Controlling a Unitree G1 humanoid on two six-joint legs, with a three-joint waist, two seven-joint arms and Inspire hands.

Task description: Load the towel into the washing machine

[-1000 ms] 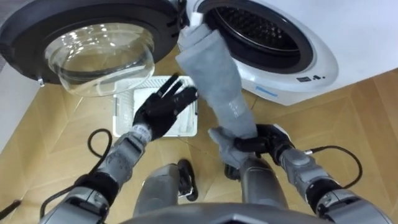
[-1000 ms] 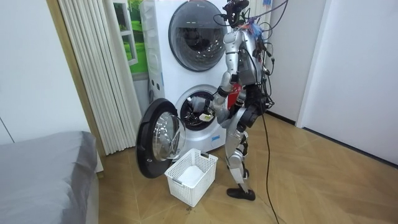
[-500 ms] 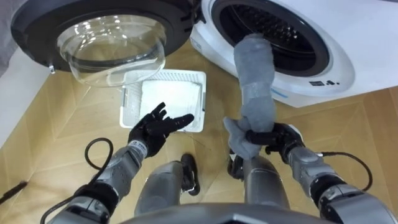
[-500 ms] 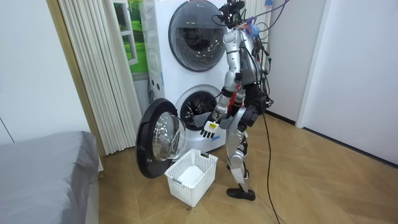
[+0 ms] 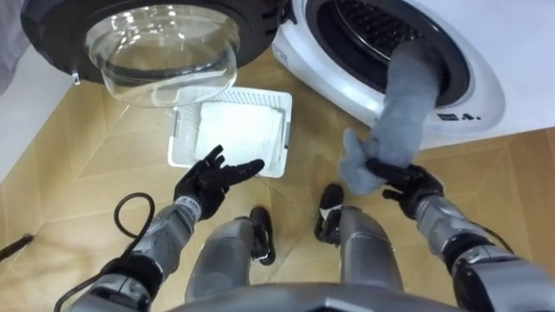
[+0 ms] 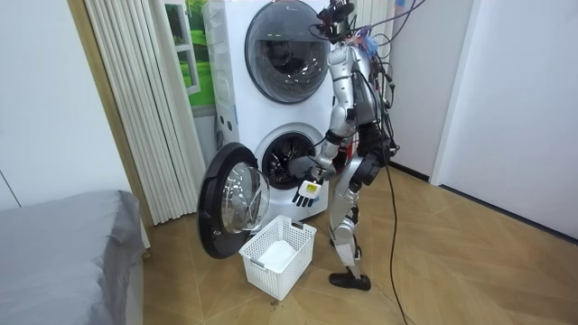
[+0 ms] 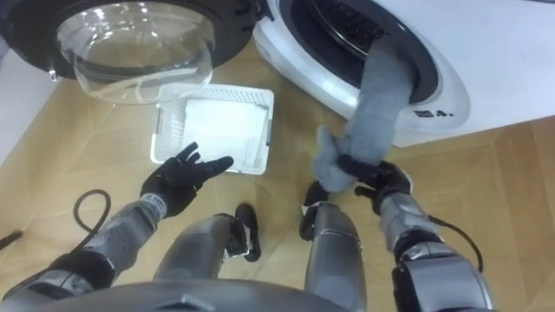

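Head and room views, robot standing before a stack of two front-loading machines.

**Washer** (image 5: pixel 481 82): the lower machine, white, its round door (image 5: pixel 165 52) swung fully open to the robot's left. The door's glass bowl faces sideways inside a dark ring. The drum mouth (image 5: pixel 368 22) shows a dark seal and perforated metal behind it.

**Towel** (image 5: pixel 403 100): grey, drawn out into a long band. Its upper end lies over the lower lip of the drum mouth and reaches into the opening. Its lower end hangs outside, bunched in a lump just in front of the washer.

**Right hand** (image 5: pixel 409 180): the fingers are curled tight round the bunched lower end of the towel, and the arm is stretched towards the washer.

**Left hand** (image 5: pixel 208 180): empty, fingers straight and spread apart, held above the floor (image 5: pixel 78 173) at the near edge of the basket. In the room view it hangs at about the height of the drum mouth's lower edge, between the door and the robot's legs.

**Basket** (image 5: pixel 177 139): white, latticed and rectangular, standing on the wooden floor below the open door and beside the washer. A flat white cloth (image 5: pixel 234 130) lies inside it.

**Room view**: the robot stands upright at the washer, on the room view's right of the open door. A second machine (image 6: pixel 284 50) with a closed door sits on top of the washer. A grey bed (image 6: pixel 63 253) lies at the room view's lower left, well apart from the robot.
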